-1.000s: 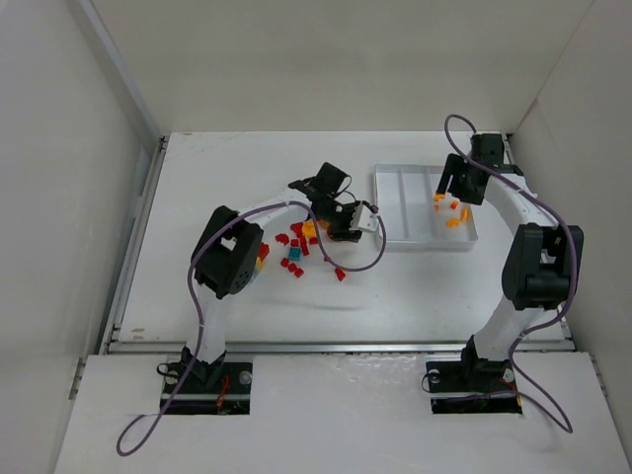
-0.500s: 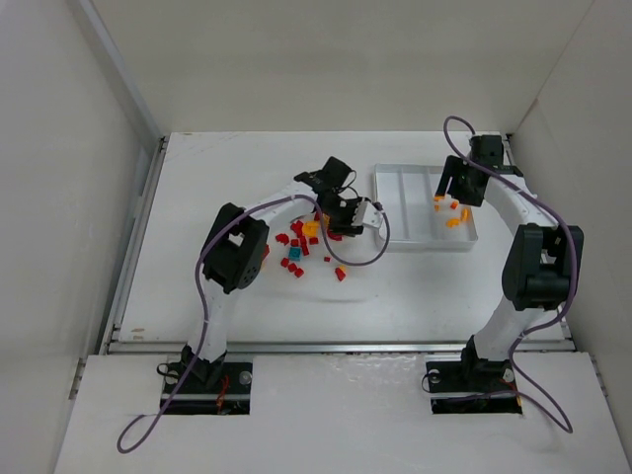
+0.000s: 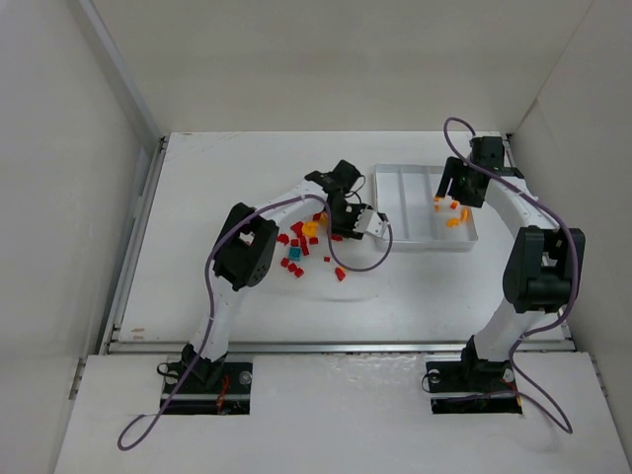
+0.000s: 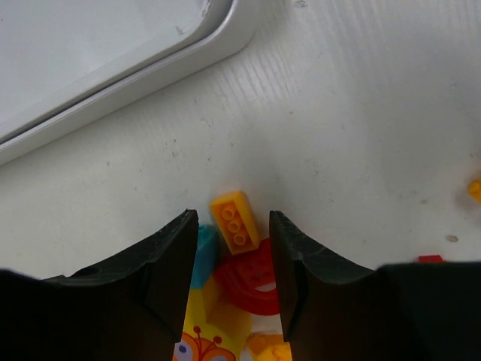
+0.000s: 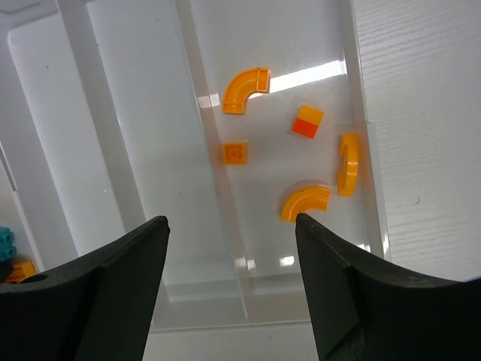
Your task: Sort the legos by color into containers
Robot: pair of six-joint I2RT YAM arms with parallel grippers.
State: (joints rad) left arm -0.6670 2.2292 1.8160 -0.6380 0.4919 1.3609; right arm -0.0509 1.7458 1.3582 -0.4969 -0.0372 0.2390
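The legos are a loose pile [image 3: 298, 245] of red, orange-yellow and teal pieces left of the white tray [image 3: 395, 239]. My left gripper [image 3: 346, 222] hovers low at the pile's right edge, near the tray's corner [image 4: 150, 79]. Its jaws [image 4: 231, 218] stand open around an orange-yellow brick [image 4: 237, 226] without touching it; a red curved piece [image 4: 252, 282] and a teal piece [image 4: 205, 252] lie just behind. My right gripper [image 3: 456, 188] hangs open and empty [image 5: 231, 220] over the tray's right compartment, which holds several orange pieces [image 5: 246, 90].
The tray's middle compartment [image 5: 143, 135] shows no pieces. A single red piece [image 3: 340, 274] lies apart, nearer the front. A metal rail [image 3: 336, 346] runs along the table's near edge, and white walls close in left, right and back.
The left arm has swung a little to the right, bringing its gripper closer to the tray, and its jaws have narrowed slightly. The right arm has not moved.
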